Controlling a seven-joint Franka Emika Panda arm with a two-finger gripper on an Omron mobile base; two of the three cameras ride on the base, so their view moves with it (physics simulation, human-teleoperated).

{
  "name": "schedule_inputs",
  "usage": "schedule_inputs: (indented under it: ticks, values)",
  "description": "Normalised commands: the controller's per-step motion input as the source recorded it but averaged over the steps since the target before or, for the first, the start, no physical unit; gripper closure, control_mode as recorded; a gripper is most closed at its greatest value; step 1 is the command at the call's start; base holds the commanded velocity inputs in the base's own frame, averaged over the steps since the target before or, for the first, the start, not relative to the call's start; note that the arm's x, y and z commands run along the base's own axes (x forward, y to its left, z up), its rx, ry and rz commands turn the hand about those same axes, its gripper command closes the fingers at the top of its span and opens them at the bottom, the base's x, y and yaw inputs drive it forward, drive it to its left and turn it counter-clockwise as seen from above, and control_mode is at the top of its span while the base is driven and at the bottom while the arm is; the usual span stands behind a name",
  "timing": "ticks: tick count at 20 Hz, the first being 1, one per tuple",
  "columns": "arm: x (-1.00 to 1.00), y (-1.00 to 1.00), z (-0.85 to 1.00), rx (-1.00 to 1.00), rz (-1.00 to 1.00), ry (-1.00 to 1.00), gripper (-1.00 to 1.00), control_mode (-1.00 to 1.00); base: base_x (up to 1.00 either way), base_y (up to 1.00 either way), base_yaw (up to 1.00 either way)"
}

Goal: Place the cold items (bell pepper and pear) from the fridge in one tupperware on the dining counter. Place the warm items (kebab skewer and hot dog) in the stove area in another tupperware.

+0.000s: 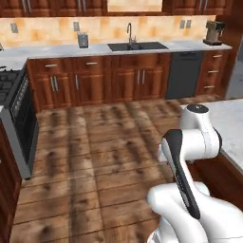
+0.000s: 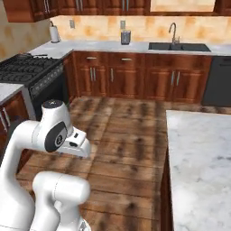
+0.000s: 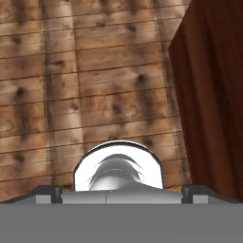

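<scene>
Wooden planks of the floor (image 1: 95, 152) lie under the folded white arm (image 1: 190, 142), which stands beside the marble-topped bench (image 2: 198, 158) of the dining side. Seen from the hand camera, the jaws (image 3: 121, 192) point down at the floor with their two dark tips set far apart, fully open, and nothing between them; a dark wood panel (image 3: 213, 95), the side of that bench, rises at the right. None of the food or boxes can be made out from here. Along the far wall runs a grey bench (image 1: 95, 49) over reddish wood cupboards (image 1: 95, 80), with a black sink (image 1: 137, 46) and tap, a small grey canister (image 1: 83, 40), and a coffee machine (image 1: 213, 32) at the right end. A dark dishwasher (image 1: 184, 75) sits under it. The black stove (image 2: 27, 72) stands at the left, a paper towel roll (image 2: 54, 34) behind it.
</scene>
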Motion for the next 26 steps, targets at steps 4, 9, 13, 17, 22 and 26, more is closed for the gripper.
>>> schedule_inputs:
  ticks: [4, 9, 13, 17, 22, 26]
  values:
    - [0.0, 0.0, 0.0, 0.0, 0.0, 0.0, -1.0, 1.0, 0.42, 0.0, 0.82]
    - [0.0, 0.0, 0.0, 0.0, 0.0, 0.0, -1.0, 1.0, 0.72, 0.0, 0.28]
    - [0.0, 0.0, 0.0, 0.0, 0.0, 0.0, -1.0, 1.0, 1.0, 0.0, 0.4]
    - [0.0, 0.0, 0.0, 0.0, 0.0, 0.0, -1.0, 1.0, 1.0, -0.05, 0.51]
    - [0.0, 0.0, 0.0, 0.0, 0.0, 0.0, -1.0, 1.0, 1.0, -0.07, 0.7]
    - [0.0, 0.0, 0.0, 0.0, 0.0, 0.0, -1.0, 1.0, 0.9, -0.07, 0.83]
